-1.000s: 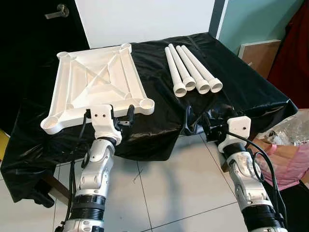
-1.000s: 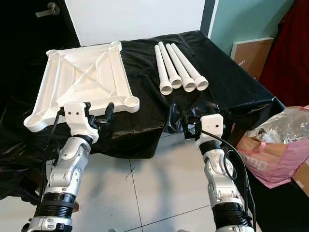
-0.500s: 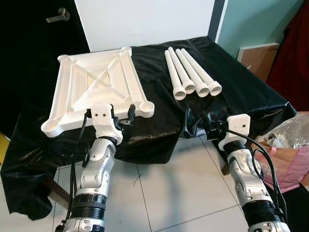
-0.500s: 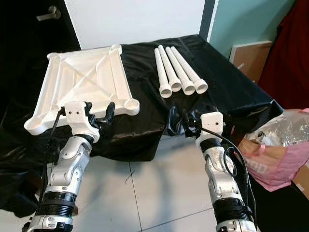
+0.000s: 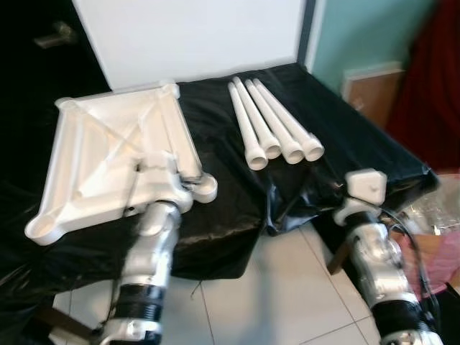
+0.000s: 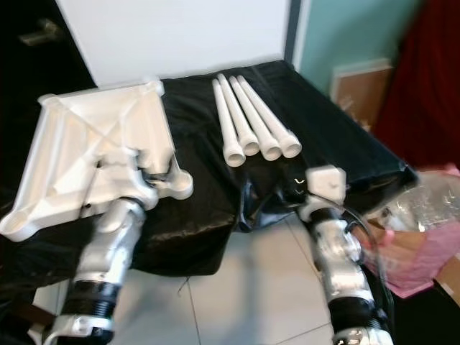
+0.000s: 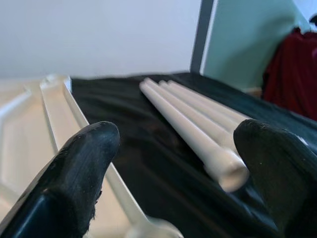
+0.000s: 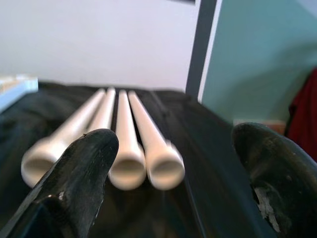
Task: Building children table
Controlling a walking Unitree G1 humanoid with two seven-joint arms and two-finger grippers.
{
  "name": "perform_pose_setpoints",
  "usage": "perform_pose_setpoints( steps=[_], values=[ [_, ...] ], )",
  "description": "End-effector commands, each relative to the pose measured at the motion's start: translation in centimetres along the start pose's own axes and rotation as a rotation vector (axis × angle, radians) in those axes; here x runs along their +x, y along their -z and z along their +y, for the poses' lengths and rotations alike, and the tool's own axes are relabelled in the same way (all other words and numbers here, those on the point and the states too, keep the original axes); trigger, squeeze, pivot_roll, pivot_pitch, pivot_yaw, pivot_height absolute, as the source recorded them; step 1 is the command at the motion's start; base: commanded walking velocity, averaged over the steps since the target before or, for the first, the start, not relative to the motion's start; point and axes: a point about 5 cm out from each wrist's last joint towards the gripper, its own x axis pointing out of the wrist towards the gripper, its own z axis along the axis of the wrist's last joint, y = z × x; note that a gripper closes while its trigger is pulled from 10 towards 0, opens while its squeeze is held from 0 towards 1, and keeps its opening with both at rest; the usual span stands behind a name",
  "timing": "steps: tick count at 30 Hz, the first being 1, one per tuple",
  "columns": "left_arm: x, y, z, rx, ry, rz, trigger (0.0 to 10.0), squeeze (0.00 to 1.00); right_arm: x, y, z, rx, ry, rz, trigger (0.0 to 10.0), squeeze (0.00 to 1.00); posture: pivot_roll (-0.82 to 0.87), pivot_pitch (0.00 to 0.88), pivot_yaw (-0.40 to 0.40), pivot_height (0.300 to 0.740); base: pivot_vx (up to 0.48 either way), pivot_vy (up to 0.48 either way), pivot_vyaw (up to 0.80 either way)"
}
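While spread wide, left end effector (image 7: 173,168) over tabletop (image 5: 108,165), right end effector (image 8: 173,168) facing legs (image 8: 119,144), empty.

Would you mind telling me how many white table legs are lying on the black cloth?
4. The table legs lie side by side on the black cloth, right of the upturned tabletop. None look hidden.

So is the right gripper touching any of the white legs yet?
Apart. The right wrist view shows the right gripper open, with black cloth between its fingers and the legs.
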Motion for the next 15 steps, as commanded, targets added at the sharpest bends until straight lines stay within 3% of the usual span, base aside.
perform_pose_setpoints(
  steps=[1,12,15],
  values=[
    [-0.47,0.28,1.09,0.007,-0.032,0.016,10.0,0.0,0.11,-0.05,0.96,0.015,-0.029,-0.007,10.0,0.0,-0.14,0.0,0.01,0.74,0.307,0.0,0.0],
    [-0.54,0.28,1.11,0.008,-0.038,0.017,10.0,0.0,0.08,-0.05,1.14,0.005,-0.04,-0.007,10.0,0.0,-0.14,0.0,0.008,0.74,0.3,0.0,0.0],
    [-0.55,0.32,1.18,0.006,-0.049,0.018,10.0,0.0,0.08,-0.02,1.14,0.005,-0.04,-0.004,10.0,0.0,-0.14,0.0,0.008,0.74,0.0,0.0,0.0]
  ],
)
